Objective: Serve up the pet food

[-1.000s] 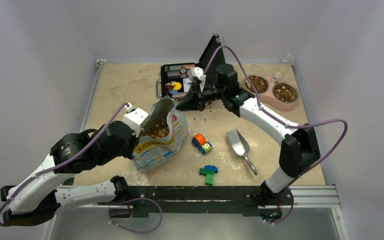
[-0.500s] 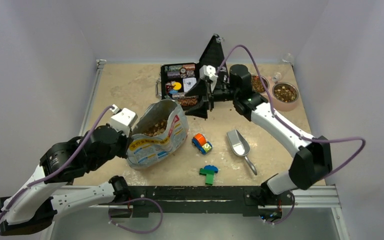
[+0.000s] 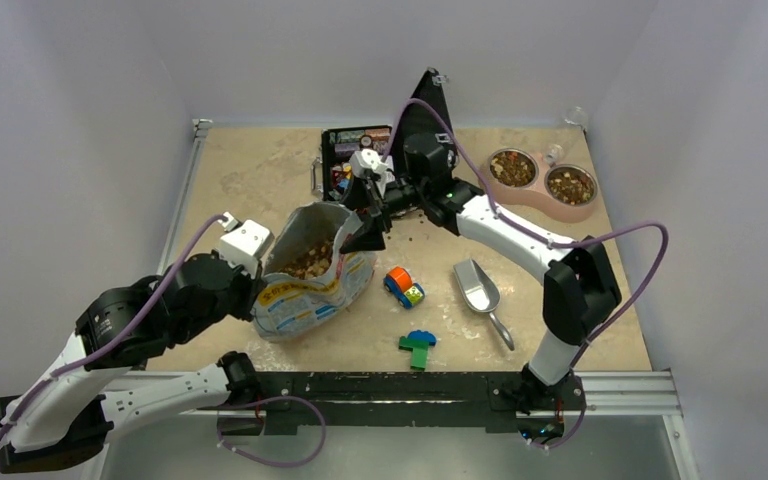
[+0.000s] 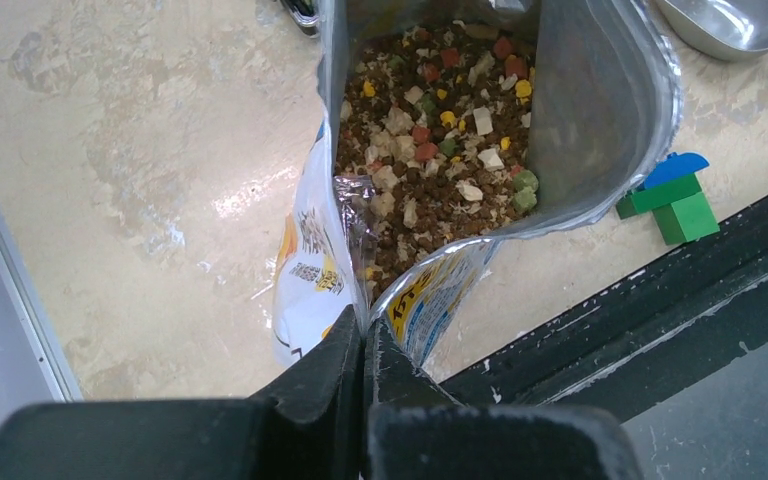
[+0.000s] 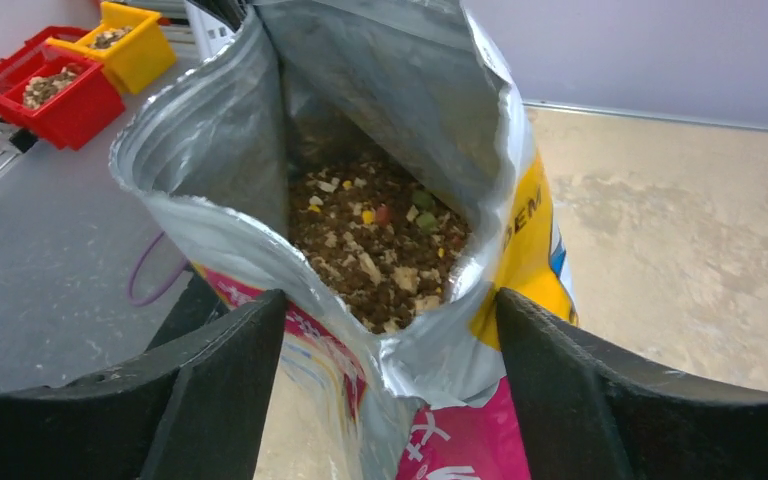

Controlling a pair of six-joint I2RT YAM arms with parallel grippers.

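Mostly hidden: you cannot see the bottom of the bag (image 3: 305,295), and the right arm covers part of the black case (image 3: 343,165) at the back, so what is in it is too small to tell.
cut off: in both wrist views you see only the top of the bag.
left gripper (image 4: 365,345): pinched tight on the near rim of the bag, so it is holding the bag.
right gripper (image 5: 390,305): its 2 fingers are spread wide, 1 on each side of the bag's open top. You cannot tell if they touch the foil.
pet food (image 4: 430,150): a loose heap inside the open bag. It is tiny brown bits with tan, red, yellow and green ones mixed in. More sits in the 2 bowls (image 3: 492,167).
bag: 1, crinkly, shiny silver inside, with white, yellow and pink print outside, standing up with its mouth open.
bowls: 2, round and metal, side by side in 1 pink holder (image 3: 542,203) at the far right corner.
scoop (image 3: 477,287): 1, shiny metal, lying flat to the right of the toy car (image 3: 404,287).
toys: 1 small toy car and 1 green and blue block piece (image 3: 418,347).
table (image 3: 250,170): tan, with pale stone-like blotches.
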